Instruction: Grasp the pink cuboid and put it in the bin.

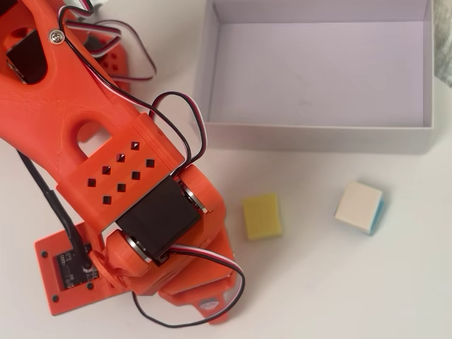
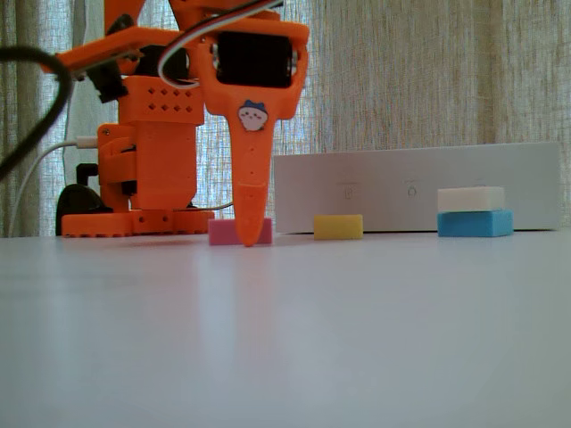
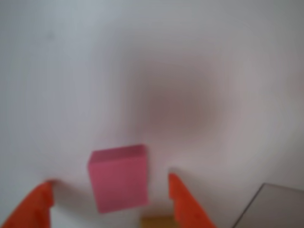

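Observation:
The pink cuboid (image 3: 118,178) lies flat on the white table between my two orange fingertips (image 3: 183,199), with a gap on each side. My gripper (image 3: 110,179) is open and points straight down, its tips at table level. In the fixed view the finger (image 2: 252,214) stands in front of the pink cuboid (image 2: 225,233). In the overhead view the arm (image 1: 120,176) hides the cuboid. The bin (image 1: 212,85), a white low-walled box, stands at the top right of the overhead view and is empty; it also shows in the fixed view (image 2: 419,187).
A yellow block (image 1: 262,216) and a beige-topped blue block (image 1: 359,206) lie between the gripper and the bin's near wall. In the fixed view the yellow block (image 2: 338,226) is just right of the gripper. The arm's base (image 2: 134,218) stands at the left.

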